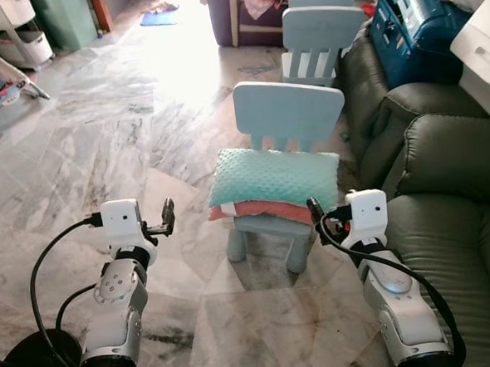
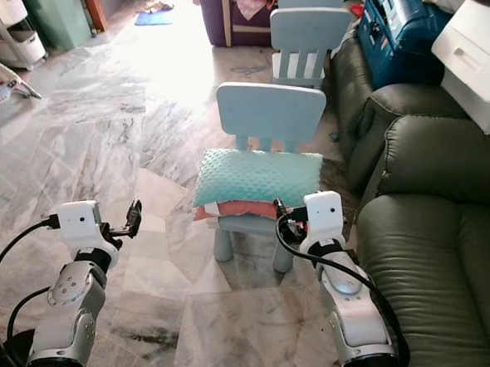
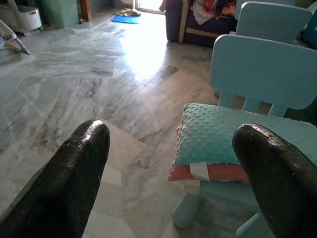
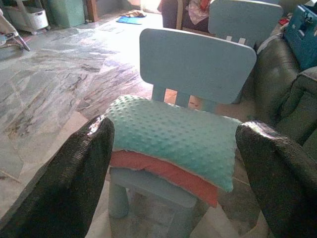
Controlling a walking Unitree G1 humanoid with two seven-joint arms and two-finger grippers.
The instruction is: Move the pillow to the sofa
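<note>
- The teal pillow [image 1: 274, 176] lies flat on the seat of a small light-blue chair [image 1: 289, 114] in front of me, with a coral cushion [image 1: 259, 211] under it.
- My left fingers [image 1: 167, 216] are raised over the marble floor [image 1: 101, 142], to the left of the chair and apart from the pillow, spread wide and holding nothing.
- My right fingers [image 1: 315, 211] are spread wide too, empty, just beside the pillow's front right corner.
- The dark green sofa [image 1: 454, 196] stands right of the chair.
- A second light-blue chair [image 1: 319, 29] stands behind the first.
</note>
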